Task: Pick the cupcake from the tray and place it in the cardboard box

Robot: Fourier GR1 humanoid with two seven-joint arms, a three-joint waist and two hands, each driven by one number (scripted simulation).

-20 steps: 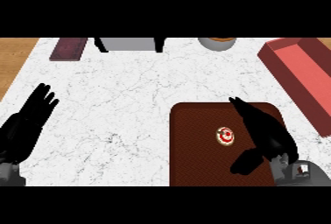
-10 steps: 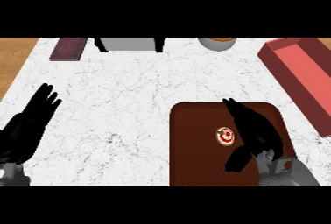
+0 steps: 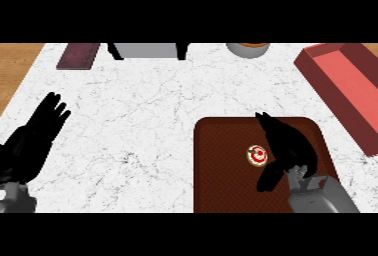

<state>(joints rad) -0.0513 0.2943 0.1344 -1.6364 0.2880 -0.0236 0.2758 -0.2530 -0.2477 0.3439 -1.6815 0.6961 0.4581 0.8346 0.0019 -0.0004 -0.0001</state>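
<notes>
My right hand [image 3: 289, 145] has moved left over the dark red tray [image 3: 225, 165], fingers straight and holding nothing, thumb extended below the cupcake [image 3: 257, 154] just beside it. My left hand [image 3: 33, 137] rests open at the left edge; the cardboard box [image 3: 347, 85] sits upper right.

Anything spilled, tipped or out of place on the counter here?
Nothing stands out. The cupcake sits upright on the brown tray, the right hand open just beside it; the left hand rests open at the left edge.
</notes>
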